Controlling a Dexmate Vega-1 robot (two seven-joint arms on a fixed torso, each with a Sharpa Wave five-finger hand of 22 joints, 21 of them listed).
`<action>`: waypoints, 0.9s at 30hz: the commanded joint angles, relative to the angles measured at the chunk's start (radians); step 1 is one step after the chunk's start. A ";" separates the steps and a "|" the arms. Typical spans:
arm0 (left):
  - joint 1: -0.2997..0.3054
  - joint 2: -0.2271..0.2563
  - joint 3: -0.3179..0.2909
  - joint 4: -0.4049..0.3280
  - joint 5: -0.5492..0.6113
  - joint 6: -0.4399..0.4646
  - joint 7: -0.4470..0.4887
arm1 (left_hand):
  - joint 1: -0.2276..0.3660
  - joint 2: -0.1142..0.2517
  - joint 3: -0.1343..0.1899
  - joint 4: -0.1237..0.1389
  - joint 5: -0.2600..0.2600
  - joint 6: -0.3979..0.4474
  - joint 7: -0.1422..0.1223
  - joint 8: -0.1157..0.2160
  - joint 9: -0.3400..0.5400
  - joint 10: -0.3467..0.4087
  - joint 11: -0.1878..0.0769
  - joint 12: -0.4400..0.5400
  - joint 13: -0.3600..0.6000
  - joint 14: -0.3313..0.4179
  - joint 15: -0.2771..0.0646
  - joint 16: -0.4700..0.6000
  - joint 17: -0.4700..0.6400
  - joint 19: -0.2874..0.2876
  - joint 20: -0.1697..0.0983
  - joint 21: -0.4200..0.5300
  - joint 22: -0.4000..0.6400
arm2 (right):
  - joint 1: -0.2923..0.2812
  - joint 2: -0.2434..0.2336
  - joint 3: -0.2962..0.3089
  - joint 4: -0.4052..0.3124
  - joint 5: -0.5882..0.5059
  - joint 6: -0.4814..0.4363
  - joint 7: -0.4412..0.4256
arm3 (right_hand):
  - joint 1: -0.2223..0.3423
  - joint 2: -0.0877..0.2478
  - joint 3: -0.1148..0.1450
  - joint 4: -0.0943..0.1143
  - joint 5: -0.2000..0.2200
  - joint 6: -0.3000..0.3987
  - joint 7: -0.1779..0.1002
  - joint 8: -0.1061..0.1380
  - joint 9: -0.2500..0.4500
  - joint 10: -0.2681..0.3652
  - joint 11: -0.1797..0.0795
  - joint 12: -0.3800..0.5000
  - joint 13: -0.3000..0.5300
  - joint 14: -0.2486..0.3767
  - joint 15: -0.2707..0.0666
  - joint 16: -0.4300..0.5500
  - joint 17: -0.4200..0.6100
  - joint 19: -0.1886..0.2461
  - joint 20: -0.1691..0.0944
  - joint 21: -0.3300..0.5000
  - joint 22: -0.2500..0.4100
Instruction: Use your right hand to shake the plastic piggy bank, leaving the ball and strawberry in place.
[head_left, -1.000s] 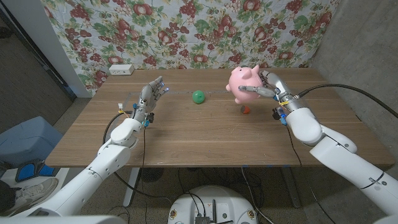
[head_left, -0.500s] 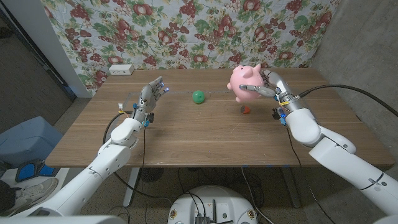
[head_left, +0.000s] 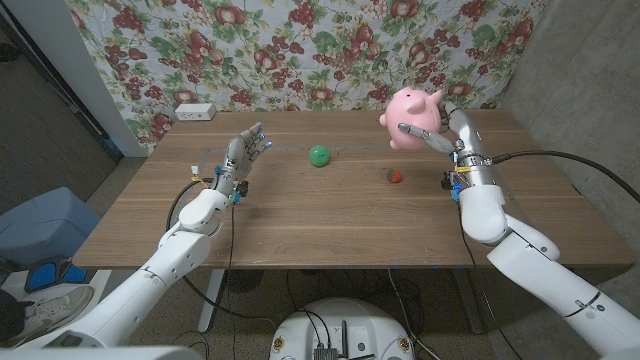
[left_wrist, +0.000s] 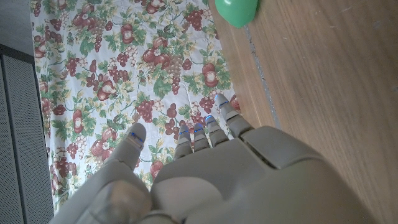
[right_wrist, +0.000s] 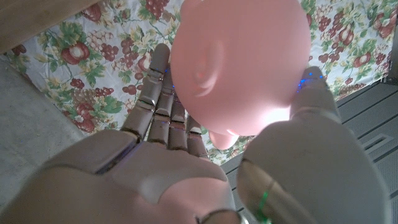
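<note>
My right hand (head_left: 444, 130) grips the pink plastic piggy bank (head_left: 413, 105) and holds it high above the table's far right part. In the right wrist view the piggy bank (right_wrist: 239, 62) sits between my fingers (right_wrist: 163, 102) and thumb. The small red strawberry (head_left: 395, 176) lies on the table below and a little left of the pig. The green ball (head_left: 318, 155) rests near the table's far middle, also seen as a green ball (left_wrist: 237, 10) from the left wrist. My left hand (head_left: 243, 155) stands open, upright, left of the ball, with its own back (left_wrist: 236, 180) in view.
A white power strip (head_left: 194, 112) lies at the far left corner of the wooden table (head_left: 300, 215). A floral cloth (head_left: 300, 50) hangs behind the table. Cables run along my right arm (head_left: 520, 240).
My right hand has lifted the piggy bank up and to the right. The ball, the strawberry and my left hand have stayed put.
</note>
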 joint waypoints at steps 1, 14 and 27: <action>-0.006 -0.002 0.000 0.012 -0.003 -0.004 -0.006 | -0.011 0.035 0.004 -0.004 0.004 0.005 -0.008 0.004 0.004 -0.001 -0.004 0.002 0.004 0.007 -0.003 -0.002 0.003 0.010 0.004 -0.003 0.004 | -0.009 0.165 0.005 0.104 -0.109 0.137 -0.256 | 0.058 0.146 0.348 -0.004 0.286 0.624 -0.136 0.058 0.160 0.487 -0.319 0.155 0.249 0.351 -0.391 0.131 0.493 -0.080 -0.078 0.008 0.001; -0.012 -0.001 -0.001 0.018 -0.006 -0.006 -0.013 | -0.011 0.035 0.003 -0.004 0.004 0.005 -0.009 0.004 0.004 0.000 -0.003 0.003 0.004 0.008 -0.002 -0.002 0.003 0.012 0.004 -0.007 0.004 | -0.009 0.220 0.020 0.127 -0.127 0.176 -0.284 | 0.056 0.146 0.349 -0.004 0.285 0.621 -0.136 0.059 0.162 0.487 -0.323 0.156 0.251 0.352 -0.391 0.130 0.492 -0.083 -0.078 0.014 0.001; -0.006 0.003 -0.007 0.014 -0.009 -0.009 -0.012 | -0.011 0.035 0.003 -0.004 0.004 0.004 -0.009 0.003 0.004 0.000 -0.003 0.002 0.004 0.007 -0.002 -0.003 0.003 0.013 0.006 -0.011 0.004 | -0.007 0.186 0.024 0.116 -0.127 0.180 -0.195 | 0.054 0.145 0.350 -0.004 0.284 0.621 -0.139 0.059 0.162 0.487 -0.322 0.156 0.249 0.351 -0.391 0.130 0.493 -0.086 -0.080 0.022 0.000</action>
